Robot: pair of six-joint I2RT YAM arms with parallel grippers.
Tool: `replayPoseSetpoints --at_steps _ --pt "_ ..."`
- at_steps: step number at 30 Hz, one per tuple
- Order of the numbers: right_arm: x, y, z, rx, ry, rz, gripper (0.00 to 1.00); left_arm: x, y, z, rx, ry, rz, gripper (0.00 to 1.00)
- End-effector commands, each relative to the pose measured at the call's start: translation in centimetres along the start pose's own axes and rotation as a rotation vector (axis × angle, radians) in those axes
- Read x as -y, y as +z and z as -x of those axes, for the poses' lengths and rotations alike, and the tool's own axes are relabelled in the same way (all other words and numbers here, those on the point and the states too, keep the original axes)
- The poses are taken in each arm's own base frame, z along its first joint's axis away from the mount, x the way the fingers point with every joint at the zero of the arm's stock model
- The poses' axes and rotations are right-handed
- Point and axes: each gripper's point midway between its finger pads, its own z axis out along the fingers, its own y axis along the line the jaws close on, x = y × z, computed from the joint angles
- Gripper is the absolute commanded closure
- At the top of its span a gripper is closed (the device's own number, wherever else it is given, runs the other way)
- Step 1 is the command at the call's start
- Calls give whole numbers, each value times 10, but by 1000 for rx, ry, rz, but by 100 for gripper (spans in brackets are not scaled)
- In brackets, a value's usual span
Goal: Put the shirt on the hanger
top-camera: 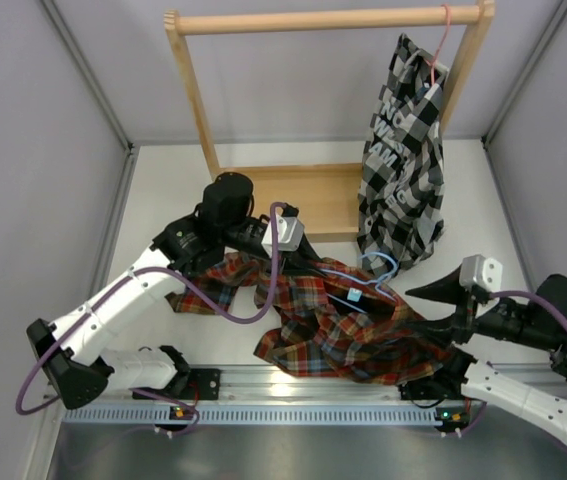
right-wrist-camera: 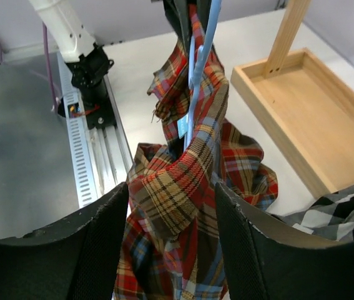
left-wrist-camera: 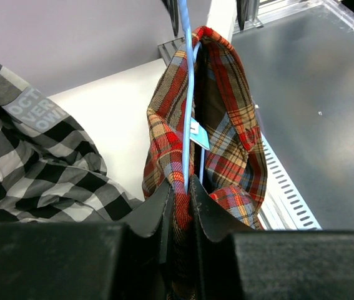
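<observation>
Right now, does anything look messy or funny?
Yes. The plaid shirt is crumpled and twisted around the blue hanger instead of draping neatly from it, and most of it hangs bunched in the air. The left gripper pinches cloth and hanger together.

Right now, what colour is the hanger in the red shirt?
Light blue hanger; clearest in the left wrist view.

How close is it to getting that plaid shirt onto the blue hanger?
Midway. Done: the hanger appears slipped into the neck of the shirt. In hand: the left gripper is pinched shut on hanger wire and cloth, while the right gripper straddles bunched collar fabric. Left: most of the shirt hangs bunched in the air, not draped over the hanger's arms.
</observation>
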Motion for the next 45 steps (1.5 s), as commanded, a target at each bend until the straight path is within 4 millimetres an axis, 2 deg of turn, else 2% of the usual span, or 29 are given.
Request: replayPoseSetpoints --at_steps 1,4,8,12,14,15,17,20,22,23,25,26,27,32,33,34,35,36,37,40,41,43,44,45 --pt "-5 15 -16 -52 -21 61 46 7 -2 28 63 81 -53 100" --pt "-2 25 -20 -32 -34 58 50 8 -3 30 66 83 -52 100" --pt "4 29 -28 -14 -39 23 71 13 -6 35 77 99 -60 100" --pt "2 31 -38 14 -32 28 75 19 -11 40 97 104 -94 100" --pt "-3 28 -35 39 -36 54 77 22 -11 41 107 100 -120 100" --pt "-5 27 -30 57 -38 62 87 23 -10 42 109 95 -127 100" --pt "-7 22 -20 103 -48 66 100 22 -10 42 109 90 -131 100" --pt "-6 13 -3 176 -64 44 100 16 -8 37 95 74 -107 100" --pt "-3 8 5 197 -62 22 100 11 -8 34 81 66 -72 86" --pt "-2 7 6 199 -55 15 100 10 -7 32 75 57 -64 61" --pt "1 10 5 187 -44 1 100 7 -8 31 66 53 -38 43" --pt "1 12 2 177 -38 2 100 6 -8 30 60 47 -24 27" --pt "1 14 1 167 -34 2 100 4 -8 30 54 44 -7 2" --pt "17 24 -8 116 15 -74 100 -18 -21 40 22 76 180 2" --pt "20 26 -9 107 26 -93 100 -24 -25 45 23 82 229 2" --pt "28 26 -9 101 29 -134 100 -42 -34 46 8 78 355 2" --pt "30 26 -6 106 71 -153 100 -48 -46 64 55 89 443 2" --pt "32 27 -6 100 82 -167 100 -55 -52 65 66 79 515 2" --pt "40 26 -4 102 96 -213 100 -70 -68 69 78 67 646 2" --pt "59 19 5 127 160 -335 100 -74 -100 99 206 27 831 2" --pt "63 15 12 148 186 -365 100 -82 -119 103 247 -26 950 2" --pt "75 9 24 172 212 -436 100 -81 -148 120 346 -87 1085 2" --pt "77 8 29 179 210 -450 100 -88 -177 120 381 -128 1245 2" --pt "80 13 33 166 208 -460 100 -86 -190 123 407 -150 1305 2"
